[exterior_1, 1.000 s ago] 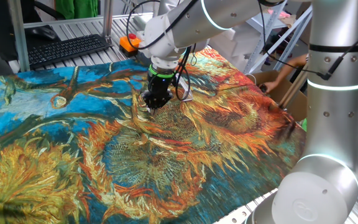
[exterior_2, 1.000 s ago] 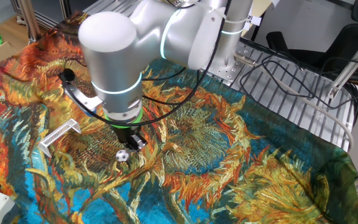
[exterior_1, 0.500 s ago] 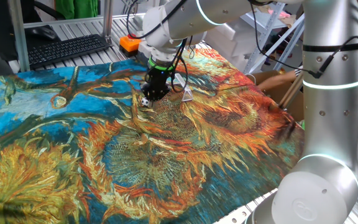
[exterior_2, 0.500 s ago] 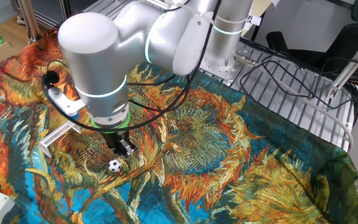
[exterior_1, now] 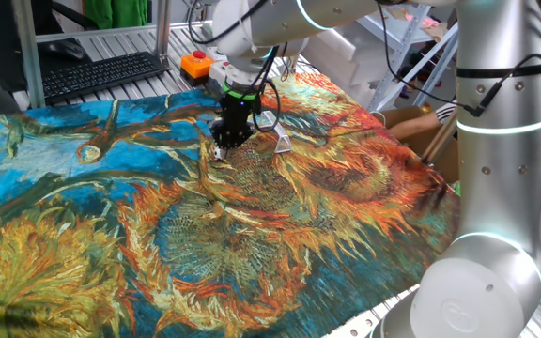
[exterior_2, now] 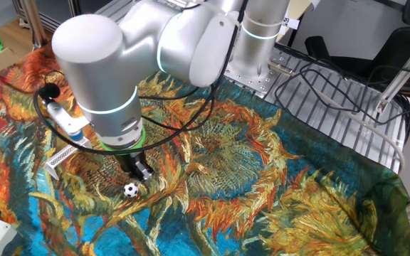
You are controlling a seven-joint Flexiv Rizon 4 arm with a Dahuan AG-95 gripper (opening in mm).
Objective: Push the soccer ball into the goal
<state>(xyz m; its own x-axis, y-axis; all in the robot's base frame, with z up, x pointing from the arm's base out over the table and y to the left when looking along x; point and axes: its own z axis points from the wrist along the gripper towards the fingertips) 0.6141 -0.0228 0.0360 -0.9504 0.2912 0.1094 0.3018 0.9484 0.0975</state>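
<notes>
Sunflower-print cloth (exterior_2: 262, 156) covers the table; my gripper (exterior_2: 139, 173), closed and empty, points down just beside the black-patched white soccer ball (exterior_2: 131, 190); the goal (exterior_2: 61, 158), apparently empty, sits beyond.

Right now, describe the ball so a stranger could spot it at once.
Find the big sunflower-print cloth covering the table, then the grey arm's gripper pointing down over it. The ball lies on the cloth just beside the closed fingertips. It is tiny, round and white with black patches, unlike the pale wedge-shaped goal nearby.
</notes>
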